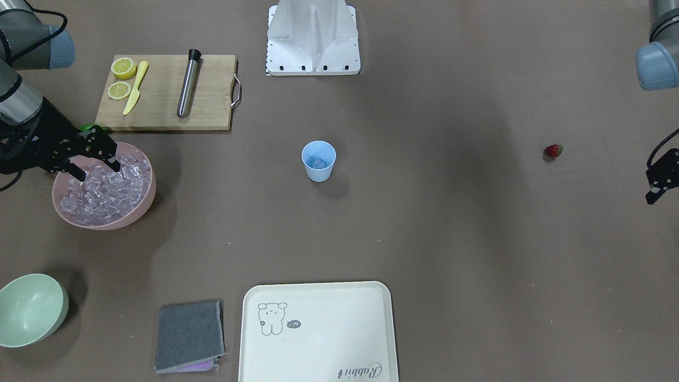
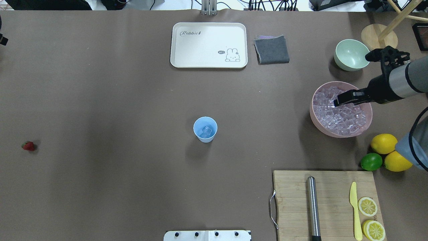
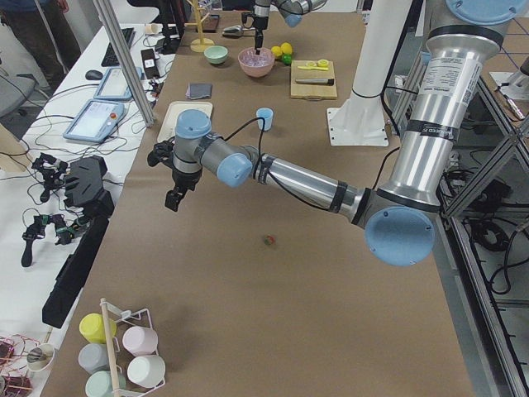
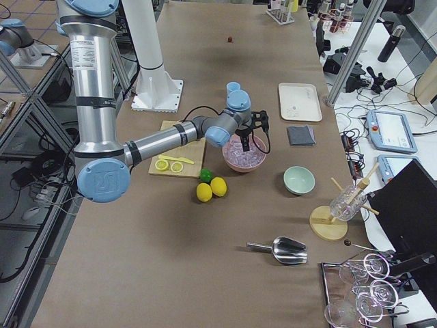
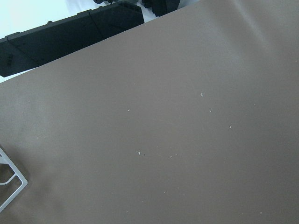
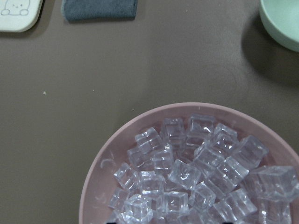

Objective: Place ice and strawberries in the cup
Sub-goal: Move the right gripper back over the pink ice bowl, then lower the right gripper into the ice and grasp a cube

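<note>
the small light-blue plastic tumbler (image 2: 205, 129) stands on a plain dull-brown table cover (image 2: 117, 100). right of the tumbler, a round pink bowl (image 2: 339, 134) holds clear glassy ice cubes (image 2: 337, 117); far left, a small red strawberry (image 2: 28, 146) with green cap. beyond the tumbler, a cream rectangular tray (image 2: 200, 47) carries a grey rabbit drawing.

Cream tray (image 2: 209, 43): the word "Rabbit" is being displayed in dark script at one corner. A small speech bubble beside the drawn rabbit (image 2: 232, 55) is being read as "hi". Nothing else legible is being found.
</note>
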{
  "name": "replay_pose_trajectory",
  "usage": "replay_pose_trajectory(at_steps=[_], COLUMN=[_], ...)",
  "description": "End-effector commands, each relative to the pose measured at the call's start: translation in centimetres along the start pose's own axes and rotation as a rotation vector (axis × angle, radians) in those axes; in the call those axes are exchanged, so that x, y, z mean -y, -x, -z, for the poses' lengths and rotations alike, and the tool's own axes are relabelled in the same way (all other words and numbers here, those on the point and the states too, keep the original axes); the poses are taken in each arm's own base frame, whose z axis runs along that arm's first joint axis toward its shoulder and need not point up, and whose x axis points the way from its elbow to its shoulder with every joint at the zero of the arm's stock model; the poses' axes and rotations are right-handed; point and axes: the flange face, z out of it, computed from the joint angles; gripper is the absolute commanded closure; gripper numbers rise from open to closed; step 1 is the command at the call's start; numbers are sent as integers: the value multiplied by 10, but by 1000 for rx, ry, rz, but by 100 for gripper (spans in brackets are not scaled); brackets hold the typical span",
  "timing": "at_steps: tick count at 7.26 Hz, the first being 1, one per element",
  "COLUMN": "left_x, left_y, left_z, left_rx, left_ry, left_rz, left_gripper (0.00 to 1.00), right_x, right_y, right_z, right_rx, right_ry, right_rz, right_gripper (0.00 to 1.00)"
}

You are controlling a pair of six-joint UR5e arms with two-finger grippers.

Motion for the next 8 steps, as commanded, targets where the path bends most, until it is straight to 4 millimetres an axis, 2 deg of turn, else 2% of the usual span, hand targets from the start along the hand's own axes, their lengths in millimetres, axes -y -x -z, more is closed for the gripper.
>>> replay_pose_trajectory(at_steps=[1,4,6,7,8], left_x=[0,-1,1,2,2], left_y=[-1,0,3,5,5], left_z=[2,3,4,4,4], left_rx=[1,3,25,60,60], left_ry=[-3,-4,-10,-18,-17], left_rz=[-2,-1,-1,-1,0], left_gripper=[2,2,2,2,2], right_x=[-10,-17,-19,-18,-17], right_y=[-5,-9,-9,-8,-5], right_z=[-22,-49,-50,-50,-49], right_rx=[-32,-84,-85,-85,-80], right_ry=[27,33,36,36,34], right_rz=[1,21,22,23,26], right_gripper=[20,21,21,30,54])
